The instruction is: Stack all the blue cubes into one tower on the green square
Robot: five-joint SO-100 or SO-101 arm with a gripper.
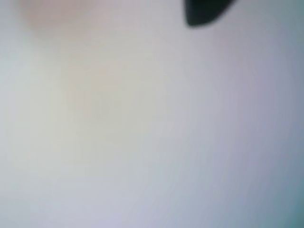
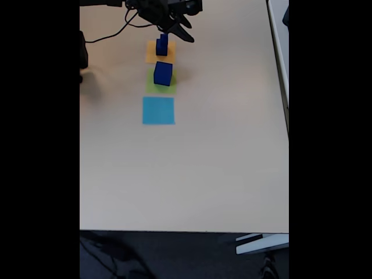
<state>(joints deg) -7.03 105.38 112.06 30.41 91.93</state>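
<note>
Claw [image 2: 181, 30]: fingers are being held spread, nothing pinched.
Small blue cubes [image 2: 162, 45]: being seen stacked just below the claw, on the orange square [image 2: 151, 55].
Large blue cube [image 2: 163, 74]: being borne by the green square [image 2: 152, 86], farther below the claw.

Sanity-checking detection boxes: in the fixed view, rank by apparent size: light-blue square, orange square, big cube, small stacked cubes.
1. Light-blue square, fully bare.
2. Big cube and orange square: unsure, since the orange one is partly covered and farther away.
3. Small stacked cubes, narrowest.

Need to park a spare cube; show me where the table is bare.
Bare: the table below the light-blue square, and all along its right side. Crowded: the top, where cubes sit on the green square near the gripper.
</note>
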